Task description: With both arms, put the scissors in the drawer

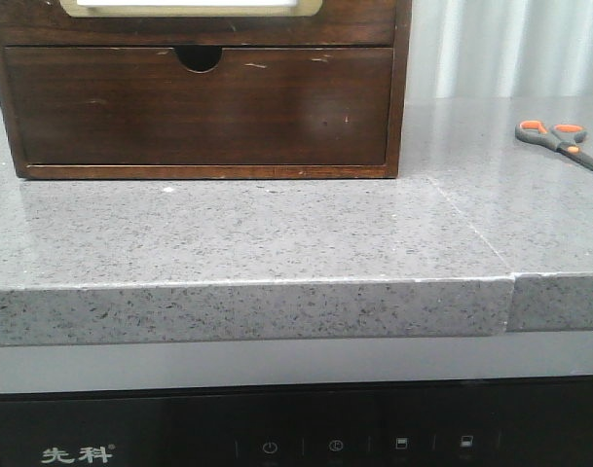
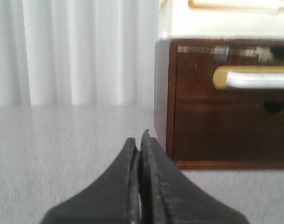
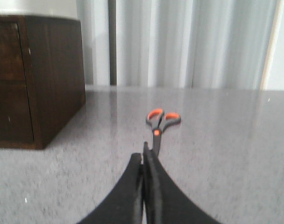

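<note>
A dark wooden cabinet (image 1: 199, 92) stands at the far left of the grey speckled counter (image 1: 277, 233). Its lower drawer (image 1: 199, 105) has a plain front with a half-round notch at the top edge and sits flush in the cabinet. Above it, only the bottom strip of the framed drawer (image 1: 191, 8) shows in the front view: a white panel in a cream-gold rounded border. In the left wrist view that same drawer front shows as a pale rounded frame, and it also appears closed.

The scissors (image 1: 561, 141) lie flat on the counter at the far right, well apart from the cabinet, with the orange-and-grey handle loops toward the far left and the dark blades pointing toward the near right.

Neither arm appears in the front view. The left gripper (image 2: 140, 136) is held low, well short of the cabinet and a little to the left of its corner, its black fingers pressed together and holding nothing. The right gripper (image 3: 144, 150) points at the scissors from some way back, its fingers likewise pressed together and empty; its tips cover the blade ends from this angle, but they are not touching the scissors.
</note>
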Controlling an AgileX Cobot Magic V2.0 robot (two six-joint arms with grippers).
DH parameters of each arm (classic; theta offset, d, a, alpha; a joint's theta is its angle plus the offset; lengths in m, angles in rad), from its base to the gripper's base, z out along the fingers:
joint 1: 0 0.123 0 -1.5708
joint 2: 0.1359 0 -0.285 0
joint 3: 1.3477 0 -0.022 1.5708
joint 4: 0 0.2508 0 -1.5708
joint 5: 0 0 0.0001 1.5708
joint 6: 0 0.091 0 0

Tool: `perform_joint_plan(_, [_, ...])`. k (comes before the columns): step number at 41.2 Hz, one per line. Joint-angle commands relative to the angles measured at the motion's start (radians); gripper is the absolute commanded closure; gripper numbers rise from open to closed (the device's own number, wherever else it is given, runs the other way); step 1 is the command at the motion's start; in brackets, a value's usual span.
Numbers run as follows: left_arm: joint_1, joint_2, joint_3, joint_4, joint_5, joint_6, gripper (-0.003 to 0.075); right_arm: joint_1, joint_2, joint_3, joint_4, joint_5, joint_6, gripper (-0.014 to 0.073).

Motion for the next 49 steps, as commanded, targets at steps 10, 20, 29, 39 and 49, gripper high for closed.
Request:
perform_joint_plan(10, [-0.008,0.102,-0.436,-0.011,0.158,-0.009,0.0741,-0.007,0.109,-0.344,-0.029,0.190,0.000,0.0660])
perform_joint_plan(20, [-0.008,0.281,-0.643,-0.011,0.337,-0.009,0.0741,-0.007,0.308,-0.552,-0.053,0.351,0.000,0.0660])
perform_joint_plan(29, [-0.008,0.399,-0.652,-0.011,0.492,-0.009,0.0741,-0.007,0.441,-0.594,-0.110,0.476,0.000,0.0660])
perform_joint_plan(39, [-0.008,0.485,-0.633,-0.017,0.524,-0.009,0.0741,-0.007,0.532,-0.594,-0.118,0.530,0.000,0.0660])
perform_joint_plan(49, [-0.008,0.520,-0.634,-0.021,0.524,-0.009,0.0741,-0.007,0.561,-0.593,-0.118,0.532,0.000,0.0660])
